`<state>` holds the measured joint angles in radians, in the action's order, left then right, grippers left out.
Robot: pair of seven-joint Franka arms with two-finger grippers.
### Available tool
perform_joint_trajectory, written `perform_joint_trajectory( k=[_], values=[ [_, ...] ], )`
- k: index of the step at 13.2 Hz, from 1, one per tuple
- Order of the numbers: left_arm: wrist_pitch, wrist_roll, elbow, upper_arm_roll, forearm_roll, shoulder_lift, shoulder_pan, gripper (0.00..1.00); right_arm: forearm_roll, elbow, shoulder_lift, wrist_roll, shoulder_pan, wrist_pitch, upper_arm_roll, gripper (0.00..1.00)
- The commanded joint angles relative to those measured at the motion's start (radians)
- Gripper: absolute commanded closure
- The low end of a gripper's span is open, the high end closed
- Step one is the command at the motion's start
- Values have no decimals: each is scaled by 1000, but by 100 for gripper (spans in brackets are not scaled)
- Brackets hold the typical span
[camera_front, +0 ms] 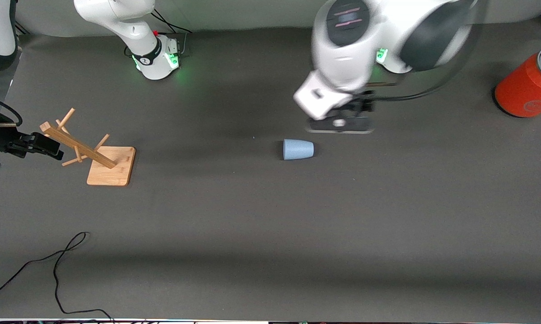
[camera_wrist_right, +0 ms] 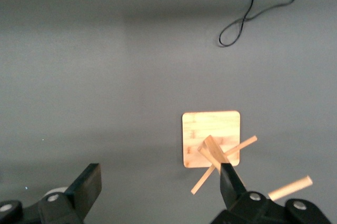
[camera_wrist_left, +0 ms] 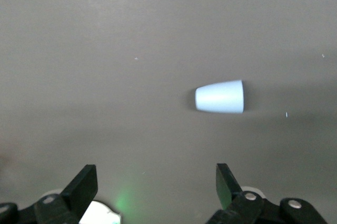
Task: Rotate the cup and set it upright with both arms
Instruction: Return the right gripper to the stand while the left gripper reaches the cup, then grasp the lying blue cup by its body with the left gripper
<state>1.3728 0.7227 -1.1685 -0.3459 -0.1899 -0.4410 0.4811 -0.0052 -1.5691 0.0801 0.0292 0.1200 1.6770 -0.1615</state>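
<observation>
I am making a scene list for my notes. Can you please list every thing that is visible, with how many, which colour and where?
cup: one, pale blue, lying on its side on the table near the middle, under the left gripper
rack: one, light wood, pegged post on a square base, toward the right arm's end of the table
cylinder: one, orange with grey top, toward the left arm's end of the table
cable: one, black, loose on the table, nearer to the front camera than the rack
table: one, dark grey
left gripper: one, black, open, over the table just beside the cup
right gripper: one, black, open, beside the rack's post; this arm waits
</observation>
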Motion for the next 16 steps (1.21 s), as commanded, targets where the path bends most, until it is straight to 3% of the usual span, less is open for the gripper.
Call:
perform_joint_trajectory(
  k=[1,3,6,9,12,15,16],
  values=[
    [52,174,122,16,-138,-220,171,0,-2,-26,-36,-60,-28,24,30,0],
    [69,185,121,19,-175,-309,221,0,-4,-23,-36,-107,-40,27,30,0],
    [162,175,118,24,-212,-395,223,0,-4,-25,-37,-104,-135,24,124,0],
    [215,85,112,24,-298,-487,223,1,-5,-26,-39,-101,-131,24,125,0],
    [186,72,55,24,-316,-507,255,3,-4,-26,-39,-106,-129,23,125,0],
    [155,-9,59,24,-315,-507,277,9,-4,-26,-42,-107,-129,13,126,0],
    [149,-26,59,24,-318,-506,277,15,-4,-26,-48,-107,-129,12,126,0]
  ],
)
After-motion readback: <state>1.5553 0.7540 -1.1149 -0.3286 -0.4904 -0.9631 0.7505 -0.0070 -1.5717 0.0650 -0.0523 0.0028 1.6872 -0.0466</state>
